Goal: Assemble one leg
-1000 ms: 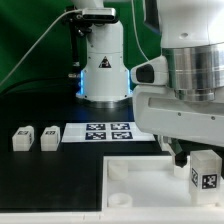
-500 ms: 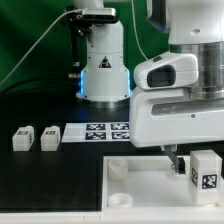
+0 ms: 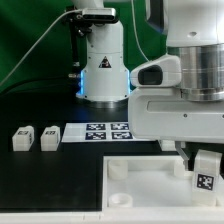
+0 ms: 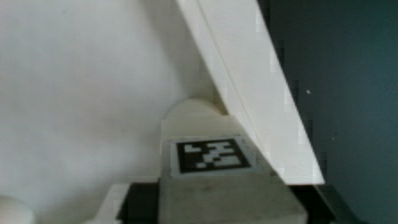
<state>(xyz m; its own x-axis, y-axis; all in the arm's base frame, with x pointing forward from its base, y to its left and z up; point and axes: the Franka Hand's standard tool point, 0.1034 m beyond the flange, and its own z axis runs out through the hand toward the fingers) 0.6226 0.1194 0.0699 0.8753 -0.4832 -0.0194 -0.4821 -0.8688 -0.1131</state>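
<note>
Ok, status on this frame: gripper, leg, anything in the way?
Gripper shut on leg, over white panel. Three spare legs lie apart. Nothing blocking.

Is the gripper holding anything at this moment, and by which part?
Yes: the gripper holds a small white plastic oblong leg with a black-and-white tag, jaws clamped on its two opposite sides near one end, over the white panel.

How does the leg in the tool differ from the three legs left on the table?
The held leg stands upright, tag facing the camera, over the white panel; the three loose legs sit low on the black table, tags facing up. The held leg is clamped in the tool; the loose legs sit free, near the marker board. All are small white tagged blocks.
</note>
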